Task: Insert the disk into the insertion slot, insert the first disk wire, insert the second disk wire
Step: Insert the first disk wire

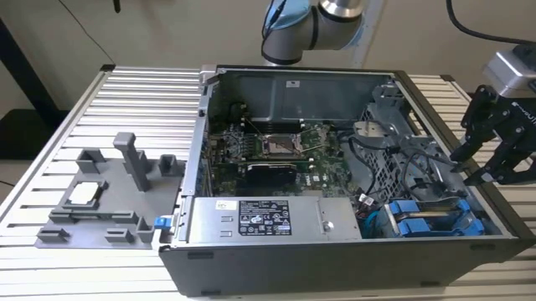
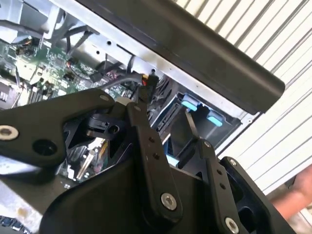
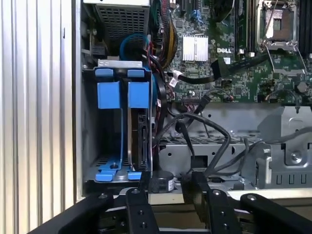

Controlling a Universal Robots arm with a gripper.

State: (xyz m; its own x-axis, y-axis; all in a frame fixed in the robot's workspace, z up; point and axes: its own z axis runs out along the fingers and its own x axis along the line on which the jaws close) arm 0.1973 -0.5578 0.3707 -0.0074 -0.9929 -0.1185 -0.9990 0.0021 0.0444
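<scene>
Your open computer case (image 1: 335, 269) lies on the slatted bench (image 1: 125, 94), and everything below is placed against that case.

Your gripper (image 1: 471, 167) hangs just over the case's side wall, at the exterior view's right. Its two black fingers (image 3: 142, 195) stand apart with nothing between them.

Inside the case, in the corner by that same wall, is the drive cage (image 3: 87, 146). Two blue carriers stand in it side by side. The disk (image 3: 141, 139) is in the slot nearer the motherboard (image 3: 234, 63), seated down in the cage, apart from the gripper and below it. The other blue carrier (image 3: 108, 95) is against the case wall.

You see the disk edge-on, so its silver face and label are hidden, and only a dark edge shows under the blue tab.

Black cables (image 3: 209, 129) loop across the case floor between cage and motherboard. You cannot tell whether any of them is plugged into the disk.

In the first wrist view the gripper's own body cuts off the near rim of the case.
</scene>
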